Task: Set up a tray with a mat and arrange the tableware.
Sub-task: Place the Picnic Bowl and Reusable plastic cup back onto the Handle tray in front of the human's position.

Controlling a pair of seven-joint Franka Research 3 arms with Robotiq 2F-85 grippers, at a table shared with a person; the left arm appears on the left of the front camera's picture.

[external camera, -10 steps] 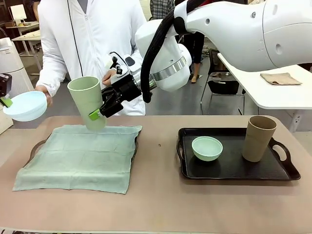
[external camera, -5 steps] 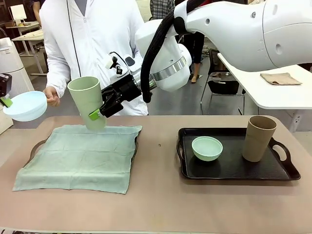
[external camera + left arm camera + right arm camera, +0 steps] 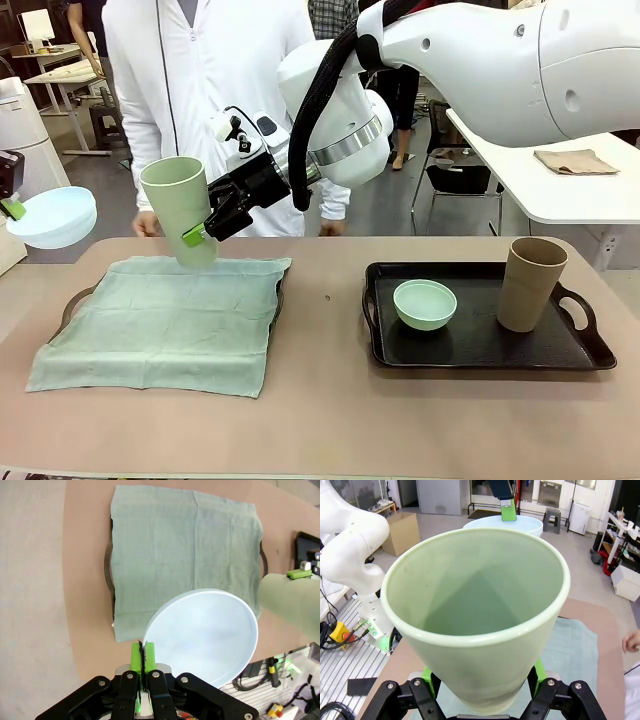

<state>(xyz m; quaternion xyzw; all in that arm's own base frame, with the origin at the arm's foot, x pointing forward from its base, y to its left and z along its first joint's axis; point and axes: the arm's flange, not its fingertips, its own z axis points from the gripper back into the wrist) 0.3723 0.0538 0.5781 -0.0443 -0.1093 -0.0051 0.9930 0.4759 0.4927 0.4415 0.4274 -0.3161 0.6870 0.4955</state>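
My right gripper point(image 3: 200, 232) reaches across to the left and is shut on the pale green tumbler point(image 3: 181, 208), held tilted high above the table. The mat lies over a dark tray point(image 3: 72, 305). At the far left my left gripper point(image 3: 12, 206) pinches the rim of the pale blue bowl point(image 3: 52, 217) in the air. In the left wrist view the bowl point(image 3: 205, 635) hangs over the mat point(image 3: 185, 555), gripper point(image 3: 142, 655) on its rim. In the right wrist view the tumbler point(image 3: 475, 615) sits between the green pads point(image 3: 427, 674).
A black tray point(image 3: 590, 350) at the right holds a mint bowl point(image 3: 425, 304) and a tan tumbler point(image 3: 531, 283). A person in a white coat stands at the far side, hands point(image 3: 148, 222) near the table edge. A white table point(image 3: 560, 190) stands at the back right.
The person's hand has left the blue bowl, and the person has stepped to the right. Both arms hold still.
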